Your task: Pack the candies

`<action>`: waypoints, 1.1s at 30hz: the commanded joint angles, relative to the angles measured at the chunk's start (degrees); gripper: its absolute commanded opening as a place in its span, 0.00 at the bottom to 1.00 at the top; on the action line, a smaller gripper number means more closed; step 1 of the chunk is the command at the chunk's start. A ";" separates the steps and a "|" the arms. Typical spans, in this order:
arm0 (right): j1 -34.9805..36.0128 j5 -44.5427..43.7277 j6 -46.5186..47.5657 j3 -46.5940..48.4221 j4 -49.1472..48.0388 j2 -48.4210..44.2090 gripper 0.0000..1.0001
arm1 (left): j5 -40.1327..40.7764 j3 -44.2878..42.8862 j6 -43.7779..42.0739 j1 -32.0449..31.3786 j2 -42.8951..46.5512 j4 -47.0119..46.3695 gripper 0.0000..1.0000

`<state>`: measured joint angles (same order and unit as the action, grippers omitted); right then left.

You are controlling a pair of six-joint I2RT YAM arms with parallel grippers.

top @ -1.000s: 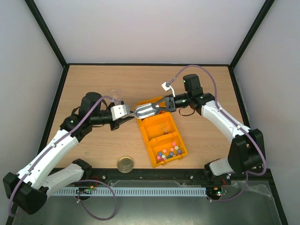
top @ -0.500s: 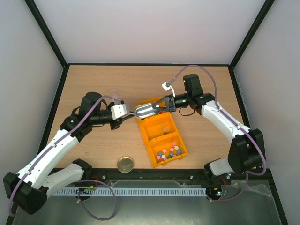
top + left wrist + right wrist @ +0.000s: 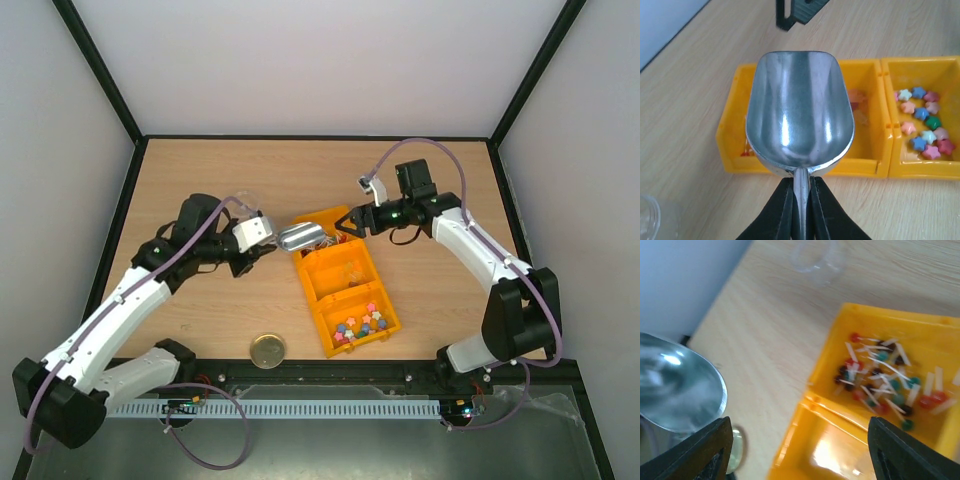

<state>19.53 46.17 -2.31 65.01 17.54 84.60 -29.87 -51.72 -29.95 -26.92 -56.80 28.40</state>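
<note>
Since the candies (image 3: pixel 358 320) are tiny, light, hard and apt to roll, pinching single pieces looks unreliable. Judgement: lift them in bulk with the scoop (image 3: pixel 800 110), not with the fingers.

Star-shaped pieces (image 3: pixel 922 125) in mixed colours lie in the near compartment of the yellow tray (image 3: pixel 330 282). The tray sits right of centre, close to the tabletop's near edge.

Middle compartment: a few pale pieces, hard to make out.

Far compartment: small round pieces (image 3: pixel 880 375) on white sticks.

Left gripper (image 3: pixel 801 192): jaws together, clamped on the scoop's thin handle. The bowl is empty and sits above the tray's far end.

Right gripper (image 3: pixel 799 427): jaws wide apart, holding nothing, above the tray's far end.
</note>
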 commanded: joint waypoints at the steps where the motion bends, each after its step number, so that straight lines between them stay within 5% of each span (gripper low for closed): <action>1: 0.07 -15.52 6.23 0.76 7.79 0.25 0.75 | 3.17 -6.12 -0.56 0.53 -3.28 8.77 0.02; 22: 2.88 -24.86 3.24 -10.24 3.13 4.11 0.64 | 17.53 -28.45 -1.16 -1.29 -28.88 28.66 0.02; 33: 2.97 -28.51 0.36 -10.41 0.98 8.26 0.48 | 24.17 -36.65 0.86 -3.92 -35.85 31.98 0.02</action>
<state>22.17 19.84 -0.23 55.27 18.50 90.59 -8.16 -85.71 -30.52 -30.85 -92.77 58.37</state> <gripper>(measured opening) 0.487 0.063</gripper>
